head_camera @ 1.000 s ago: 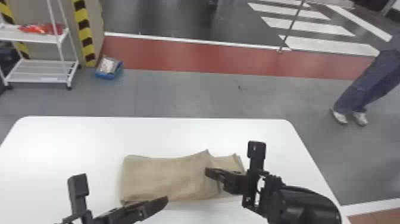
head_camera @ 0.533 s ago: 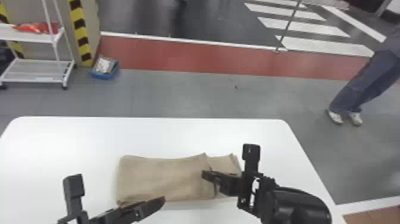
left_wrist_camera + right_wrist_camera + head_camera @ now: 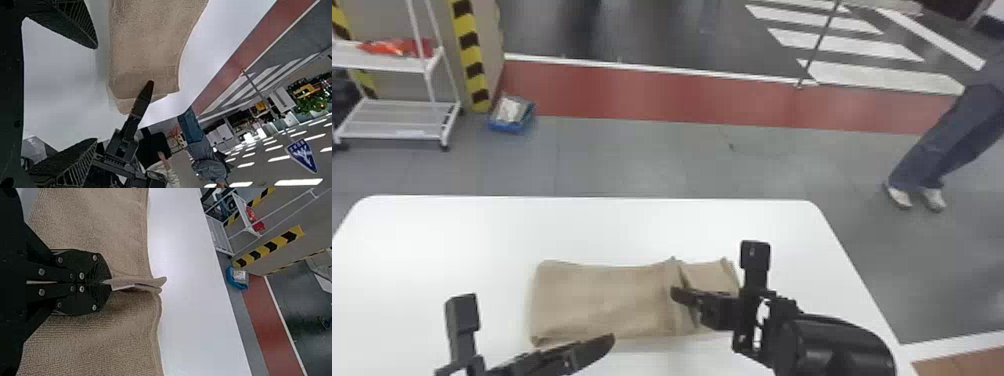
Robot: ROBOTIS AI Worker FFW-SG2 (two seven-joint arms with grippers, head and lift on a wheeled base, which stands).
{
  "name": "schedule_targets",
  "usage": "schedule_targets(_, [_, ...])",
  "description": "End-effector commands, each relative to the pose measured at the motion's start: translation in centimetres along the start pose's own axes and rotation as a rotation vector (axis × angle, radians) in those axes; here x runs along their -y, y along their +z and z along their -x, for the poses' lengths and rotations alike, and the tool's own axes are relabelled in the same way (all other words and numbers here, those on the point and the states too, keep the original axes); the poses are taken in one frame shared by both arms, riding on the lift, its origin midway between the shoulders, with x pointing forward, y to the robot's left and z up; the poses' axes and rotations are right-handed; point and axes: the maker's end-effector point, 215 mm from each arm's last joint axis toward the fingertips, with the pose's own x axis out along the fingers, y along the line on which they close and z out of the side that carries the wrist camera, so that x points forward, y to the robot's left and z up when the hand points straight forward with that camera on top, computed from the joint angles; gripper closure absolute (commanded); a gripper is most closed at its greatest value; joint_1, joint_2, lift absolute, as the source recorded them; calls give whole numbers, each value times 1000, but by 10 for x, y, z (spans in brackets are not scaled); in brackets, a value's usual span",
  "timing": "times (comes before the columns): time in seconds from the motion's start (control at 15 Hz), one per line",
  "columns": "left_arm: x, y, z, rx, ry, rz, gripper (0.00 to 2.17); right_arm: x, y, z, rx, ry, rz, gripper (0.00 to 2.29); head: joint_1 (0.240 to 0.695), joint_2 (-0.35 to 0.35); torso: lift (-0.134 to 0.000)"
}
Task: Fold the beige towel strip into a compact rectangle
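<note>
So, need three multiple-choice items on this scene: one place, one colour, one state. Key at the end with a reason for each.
1. Where does the beige cloth towel strip lie?
A) on the grey floor
B) on the white table
C) inside a blue bin

2. Which colours stripe the post beside the white metal cart?
A) yellow and black
B) red and white
C) blue and green

3. What is the black right gripper doing?
A) hanging open off to one side of the towel
B) pressing the towel flat with spread fingers
C) pinching an upright fold of the towel

Key:
1. B: the head view shows the towel on the tabletop.
2. A: yellow and black bands alternate down the post.
3. C: in the right wrist view its fingers are shut on a raised ridge of cloth.
</note>
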Motion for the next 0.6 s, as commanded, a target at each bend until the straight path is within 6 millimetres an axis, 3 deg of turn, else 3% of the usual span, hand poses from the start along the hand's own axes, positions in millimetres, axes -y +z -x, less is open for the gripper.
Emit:
schedule_targets(0.0, [-2,-2,2,-5,5,6,36,-10,4,5,14,17,3,1264,695,-230,0])
schedule_targets(0.13, [-3,1,5,1,8,5,36,-20,11,15,28,33,5,1264,695,-223,0])
schedule_targets(0.53, [-11,9,16,26,12,18,36,-16,30,58,21,34,-44,1264,695,-211,0])
